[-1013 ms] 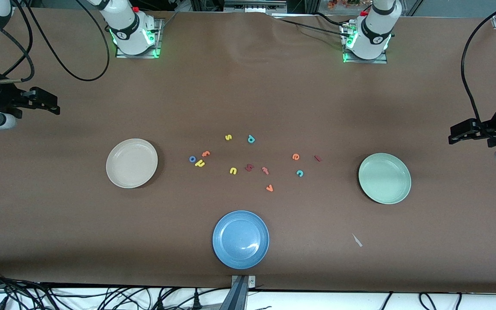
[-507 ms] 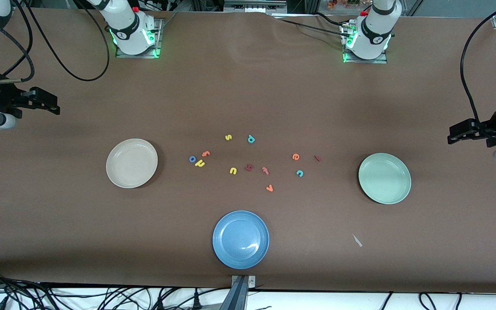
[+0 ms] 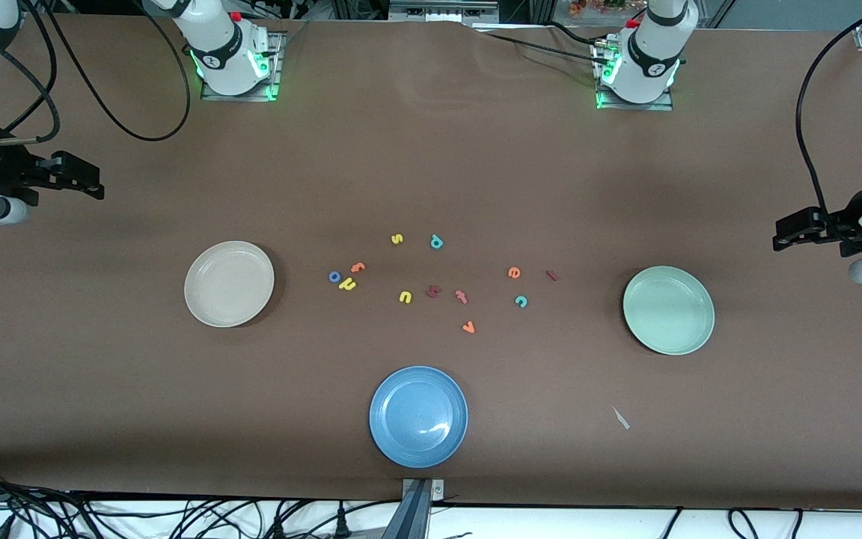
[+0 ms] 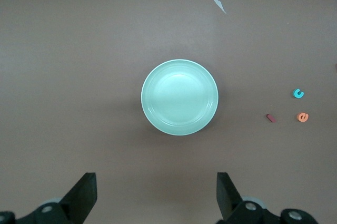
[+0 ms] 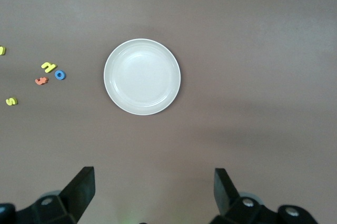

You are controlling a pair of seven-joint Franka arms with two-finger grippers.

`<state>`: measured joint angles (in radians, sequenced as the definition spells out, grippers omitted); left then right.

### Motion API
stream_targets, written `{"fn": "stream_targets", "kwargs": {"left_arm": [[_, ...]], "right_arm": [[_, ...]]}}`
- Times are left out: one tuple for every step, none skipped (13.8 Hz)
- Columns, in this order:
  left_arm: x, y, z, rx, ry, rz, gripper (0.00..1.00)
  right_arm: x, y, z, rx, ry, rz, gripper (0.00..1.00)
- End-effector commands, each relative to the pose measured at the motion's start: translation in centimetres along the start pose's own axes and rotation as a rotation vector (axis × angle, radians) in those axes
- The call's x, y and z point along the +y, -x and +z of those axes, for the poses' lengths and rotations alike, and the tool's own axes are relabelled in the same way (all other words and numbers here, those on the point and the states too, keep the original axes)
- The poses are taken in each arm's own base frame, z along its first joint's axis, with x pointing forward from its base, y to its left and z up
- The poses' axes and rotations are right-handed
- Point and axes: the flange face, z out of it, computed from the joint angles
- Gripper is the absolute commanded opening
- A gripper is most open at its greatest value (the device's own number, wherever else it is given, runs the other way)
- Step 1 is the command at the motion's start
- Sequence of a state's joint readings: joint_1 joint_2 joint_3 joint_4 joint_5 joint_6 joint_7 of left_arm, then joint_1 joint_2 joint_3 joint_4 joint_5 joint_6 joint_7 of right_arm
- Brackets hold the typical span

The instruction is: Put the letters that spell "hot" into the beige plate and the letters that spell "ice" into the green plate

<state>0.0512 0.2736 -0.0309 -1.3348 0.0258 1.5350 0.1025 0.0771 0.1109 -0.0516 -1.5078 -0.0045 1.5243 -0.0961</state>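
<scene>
1. The round cream-beige plate (image 3: 229,284) sits toward the right arm's end of the desk, the pale mint-green plate (image 3: 668,310) toward the left arm's; both are bare.
2. The yellow foam h (image 3: 347,284), blue ring o (image 3: 334,277) and orange t (image 3: 358,266) cluster near the beige plate; the orange e (image 3: 514,273), teal c (image 3: 521,302) and dark red bar i (image 3: 551,275) lie near the green one.
3. The left gripper (image 4: 156,195) and right gripper (image 5: 152,192) hover at the desk's ends, jaws wide and holding nothing.
4. These letters look featherlight, soft and thin; pinch across the edges, straight down.

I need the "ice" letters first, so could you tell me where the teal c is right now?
The teal c lies on the table, just nearer the front camera than the orange e, between the scattered letters and the green plate.
</scene>
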Motion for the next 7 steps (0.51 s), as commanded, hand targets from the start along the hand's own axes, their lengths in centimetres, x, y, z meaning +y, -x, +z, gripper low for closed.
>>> {"fn": "stream_targets", "kwargs": {"left_arm": [[0.1, 0.0, 0.2, 0.007, 0.037, 0.01, 1.0], [0.1, -0.1, 0.3, 0.006, 0.042, -0.003, 1.0], [0.0, -0.3, 0.9, -0.005, 0.043, -0.006, 1.0], [0.3, -0.4, 1.3, -0.016, 0.044, -0.004, 1.0], [1.1, -0.5, 1.5, -0.022, 0.046, -0.006, 1.0], [2.0, -0.6, 1.8, -0.027, 0.048, -0.027, 1.0], [3.9, -1.1, 3.0, -0.051, 0.057, -0.052, 1.0]], "right_arm": [[0.0, 0.2, -0.7, 0.0, -0.02, 0.011, 1.0], [0.0, 0.2, -0.7, 0.0, -0.02, 0.011, 1.0], [0.0, 0.2, -0.7, 0.0, -0.02, 0.011, 1.0], [0.0, 0.2, -0.7, 0.0, -0.02, 0.011, 1.0], [0.0, 0.2, -0.7, 0.0, -0.02, 0.011, 1.0], [0.0, 0.2, -0.7, -0.002, -0.02, 0.011, 1.0], [0.0, 0.2, -0.7, 0.0, -0.02, 0.011, 1.0]]}}
